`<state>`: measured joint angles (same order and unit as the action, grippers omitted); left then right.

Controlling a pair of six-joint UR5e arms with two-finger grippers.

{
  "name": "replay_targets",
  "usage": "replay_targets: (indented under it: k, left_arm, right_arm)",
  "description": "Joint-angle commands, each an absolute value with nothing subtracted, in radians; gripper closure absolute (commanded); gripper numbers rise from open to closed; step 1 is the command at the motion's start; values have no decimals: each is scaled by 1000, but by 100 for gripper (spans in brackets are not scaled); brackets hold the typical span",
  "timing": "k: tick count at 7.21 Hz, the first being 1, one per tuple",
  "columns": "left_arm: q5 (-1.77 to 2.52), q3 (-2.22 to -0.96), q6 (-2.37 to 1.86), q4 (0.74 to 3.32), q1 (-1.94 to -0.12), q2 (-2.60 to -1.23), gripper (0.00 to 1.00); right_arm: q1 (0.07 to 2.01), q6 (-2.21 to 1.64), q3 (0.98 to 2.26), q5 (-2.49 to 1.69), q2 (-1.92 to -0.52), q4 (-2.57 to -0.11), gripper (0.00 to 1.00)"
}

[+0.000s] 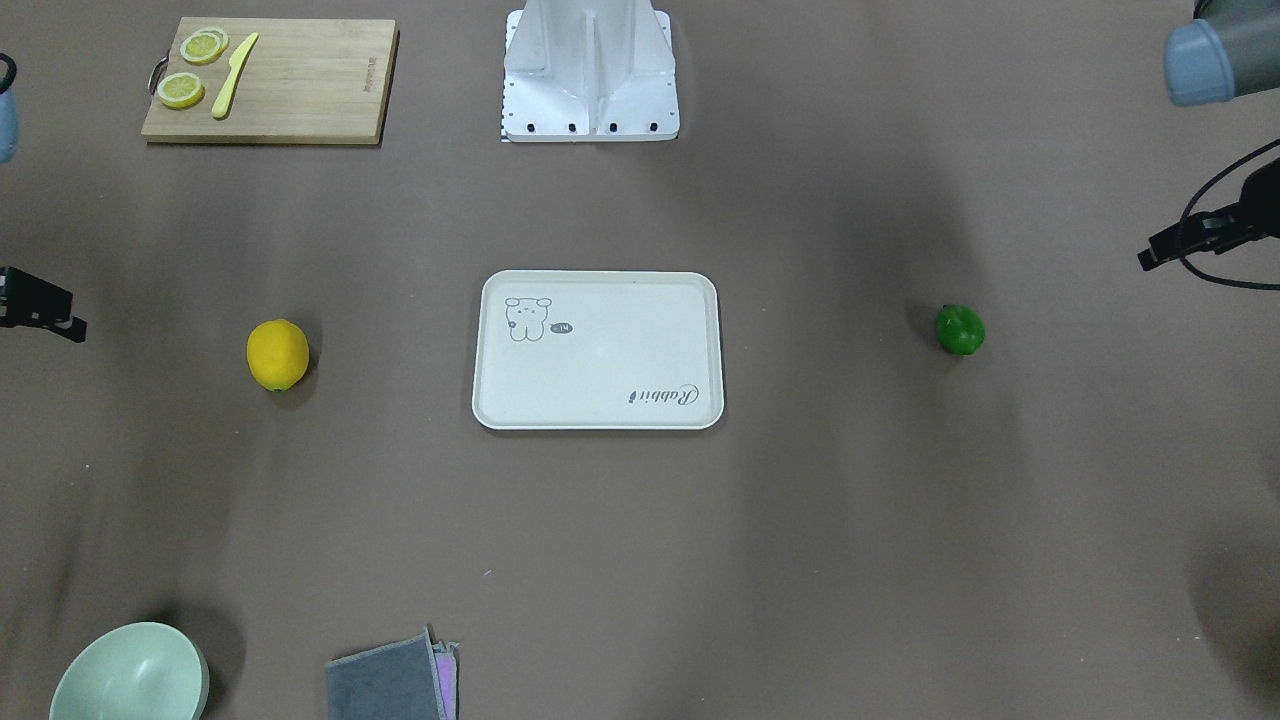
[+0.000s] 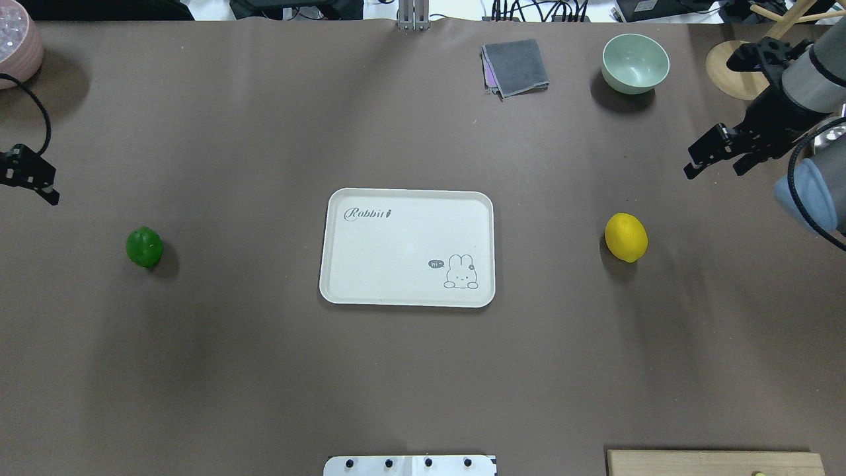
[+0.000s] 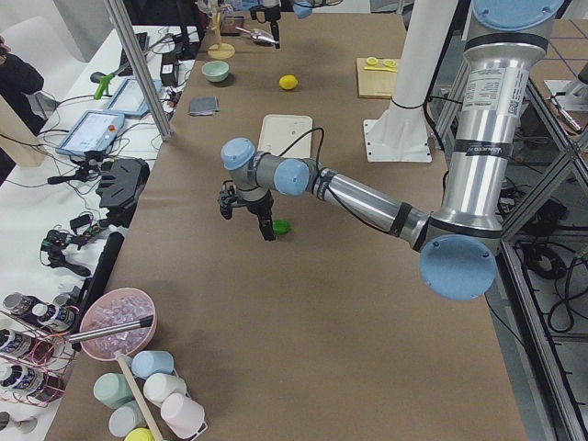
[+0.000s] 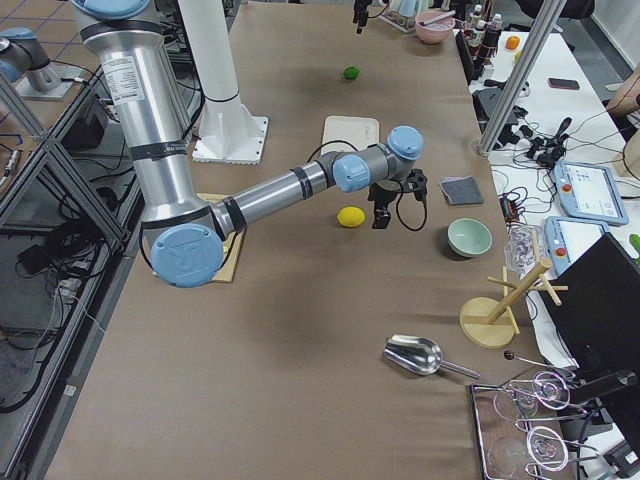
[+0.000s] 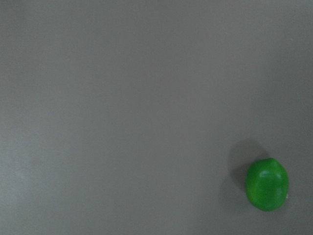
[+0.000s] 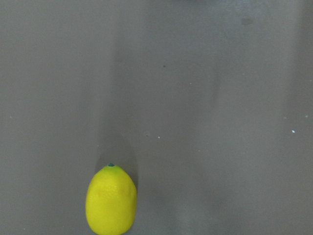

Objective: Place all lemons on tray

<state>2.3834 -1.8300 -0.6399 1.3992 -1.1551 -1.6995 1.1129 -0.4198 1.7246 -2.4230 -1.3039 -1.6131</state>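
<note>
Yellow lemon (image 2: 626, 237) lengthwise front-to-back, green lemon (image 2: 144, 246), tray (image 2: 396, 251) between; left gripper (image 3: 246, 221), right gripper (image 2: 714, 169) both spread

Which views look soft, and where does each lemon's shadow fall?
Left wrist view: soft focus; the green lemon casts a shadow up-left. Right wrist view: sharper; the yellow lemon has a faint shadow above it. Overhead view: broad soft shadows, no glare.

tbl (image 2: 423, 383): brown cover | side bench (image 4: 600, 120): white, cluttered | alu post (image 3: 137, 64): slanted
</note>
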Motion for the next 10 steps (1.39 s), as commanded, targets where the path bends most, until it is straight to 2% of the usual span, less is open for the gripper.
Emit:
replay_targets:
  k: [1, 4, 7, 10]
  left_arm:
    - [2382, -1813, -718, 1420, -1094, -1738, 3]
    - [2350, -1740, -857, 1561, -990, -1767, 4]
    - [2349, -1648, -867, 1575, -973, -1834, 5]
    - [2320, -1631, -867, 1626, -945, -1827, 6]
  right_arm:
    - [1059, -423, 1649, -2424, -1243, -1614, 1]
    - [987, -423, 1606, -2427, -1215, -1614, 1]
    - [925, -423, 1576, -2428, -1207, -1615, 2]
    - [881, -420, 1552, -2424, -1206, -1615, 4]
